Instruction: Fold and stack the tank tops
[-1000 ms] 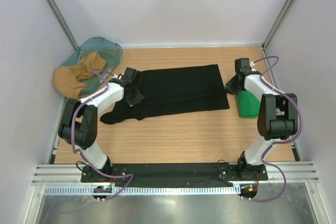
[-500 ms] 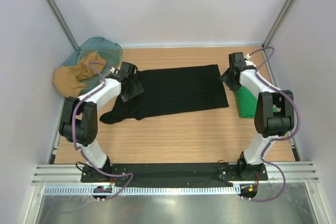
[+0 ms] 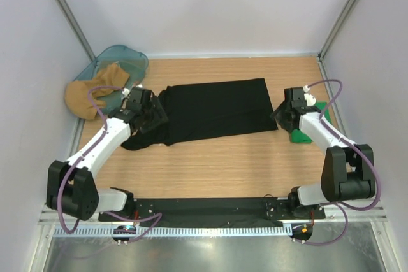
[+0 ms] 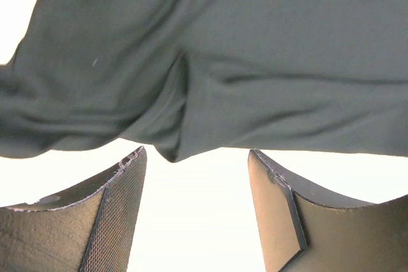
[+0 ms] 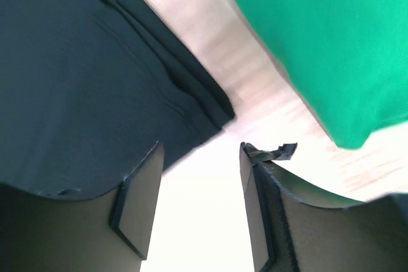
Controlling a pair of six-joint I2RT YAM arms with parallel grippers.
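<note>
From above, we see the black tank top spread flat on the surface, our left hand over its bunched left end, our right hand at its right edge, and the green tank top just right of it. Left wrist: fingers apart, gripping nothing (black fabric lies just beyond the tips). Right wrist: fingers likewise apart and empty, the black top's corner ahead-left, green ahead-right
</note>
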